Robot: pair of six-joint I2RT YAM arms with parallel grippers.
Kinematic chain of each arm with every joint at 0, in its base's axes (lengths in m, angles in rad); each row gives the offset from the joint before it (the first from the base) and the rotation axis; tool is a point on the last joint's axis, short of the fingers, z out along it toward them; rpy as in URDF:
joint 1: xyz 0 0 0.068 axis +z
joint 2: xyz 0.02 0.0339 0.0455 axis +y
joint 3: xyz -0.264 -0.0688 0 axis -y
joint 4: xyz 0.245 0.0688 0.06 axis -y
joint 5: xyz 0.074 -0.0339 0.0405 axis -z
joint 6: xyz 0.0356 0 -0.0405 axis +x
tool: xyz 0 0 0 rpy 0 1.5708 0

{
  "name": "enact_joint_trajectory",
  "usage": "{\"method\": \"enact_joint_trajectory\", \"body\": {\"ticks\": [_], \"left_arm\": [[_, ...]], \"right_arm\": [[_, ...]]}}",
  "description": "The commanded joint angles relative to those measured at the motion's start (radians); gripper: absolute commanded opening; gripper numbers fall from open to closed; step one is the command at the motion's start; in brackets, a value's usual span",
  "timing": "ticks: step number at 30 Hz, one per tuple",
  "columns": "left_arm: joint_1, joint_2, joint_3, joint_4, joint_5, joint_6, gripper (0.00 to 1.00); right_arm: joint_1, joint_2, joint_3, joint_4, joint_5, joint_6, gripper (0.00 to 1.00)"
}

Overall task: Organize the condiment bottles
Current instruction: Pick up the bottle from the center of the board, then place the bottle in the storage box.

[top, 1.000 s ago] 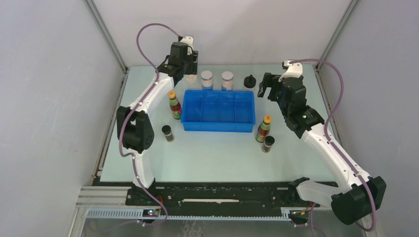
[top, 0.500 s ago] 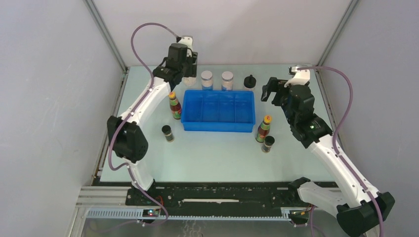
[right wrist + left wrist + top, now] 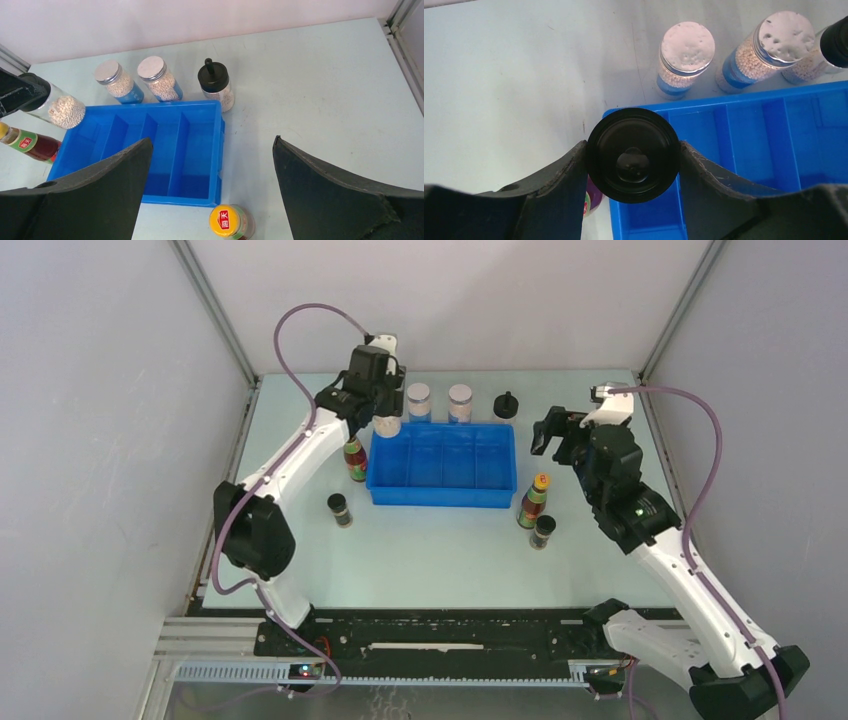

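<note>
Over the tray's (image 3: 445, 497) far-left corner, the left claw (image 3: 633, 150) clamps a knob-capped bottle (image 3: 64, 111) by its cap, long axis near vertical; the end compartment (image 3: 651, 220) lies just rightward. The right claw (image 3: 212, 141) gapes wide, empty.

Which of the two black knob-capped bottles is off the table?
The bottle clamped in the left gripper, the left gripper holding it over the blue tray's far left corner; the other bottle stands on the table behind the tray.

Blue tray (image 3: 443, 498), black-capped bottle (image 3: 633, 155), white-lidded blue-labelled jars (image 3: 687, 47)
</note>
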Motion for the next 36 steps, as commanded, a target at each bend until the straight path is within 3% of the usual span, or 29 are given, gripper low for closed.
{"method": "enact_joint_trajectory", "body": {"ticks": [1,36], "left_arm": [[-0.018,-0.084,-0.024,0.054,-0.029,-0.028,0.00],[-0.023,-0.091,-0.266,0.288,0.005,-0.040,0.00]], "right_arm": [[0.013,-0.029,-0.014,-0.002,0.031,0.019,0.99],[0.023,0.023,-0.044,0.027,0.043,0.016,0.99]]}}
